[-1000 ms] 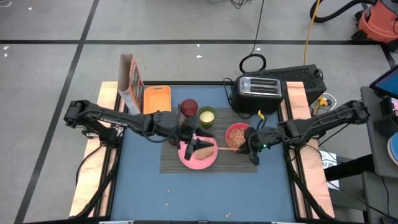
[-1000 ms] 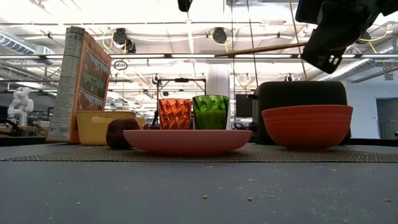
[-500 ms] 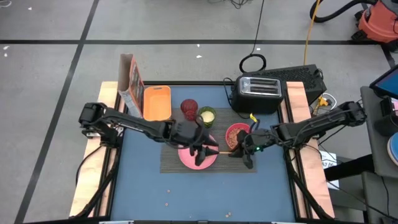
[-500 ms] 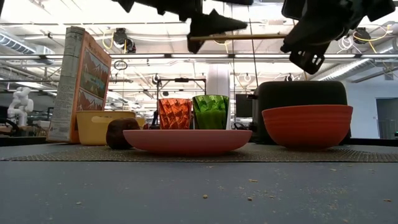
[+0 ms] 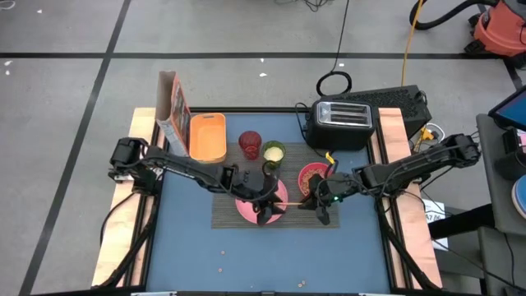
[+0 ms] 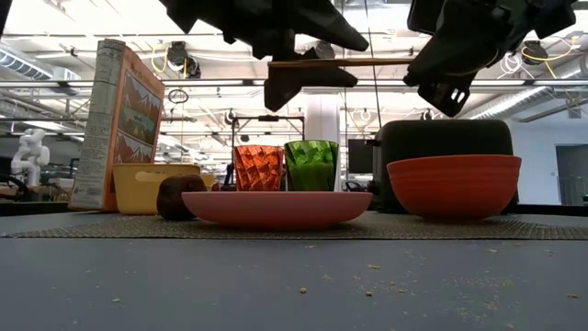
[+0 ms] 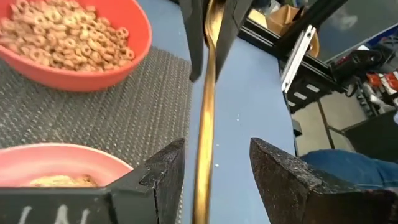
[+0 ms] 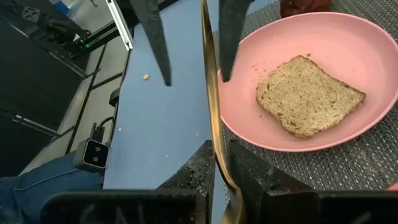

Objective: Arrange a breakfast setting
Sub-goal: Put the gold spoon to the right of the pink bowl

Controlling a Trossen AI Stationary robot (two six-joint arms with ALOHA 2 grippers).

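My right gripper is shut on a thin gold utensil and holds it level above the dark woven placemat. My left gripper is open over the pink plate. Its fingers stand on either side of the utensil's free end, and I see no touch. A brown toast slice lies flat on the plate. The pink-red bowl holds cereal rings. The red tumbler and green cup stand on the mat's far edge. The dark-red fruit rests on the mat left of the plate. My right gripper pinches the gold utensil between its two fingers, with the long free end running out toward the left gripper. The fingers come slanting down from the table's right side, along the utensil. The utensil is lifted clear and lies level above the plate.
A black toaster stands at the far right. A cereal box and an orange container stand at the far left. Crumbs dot the bare blue table near the front edge.
My left gripper has gone down, from beside the toast to the utensil's free end, where its open fingers now stand on either side of it. My right gripper has carried the utensil level a little toward the table's left.
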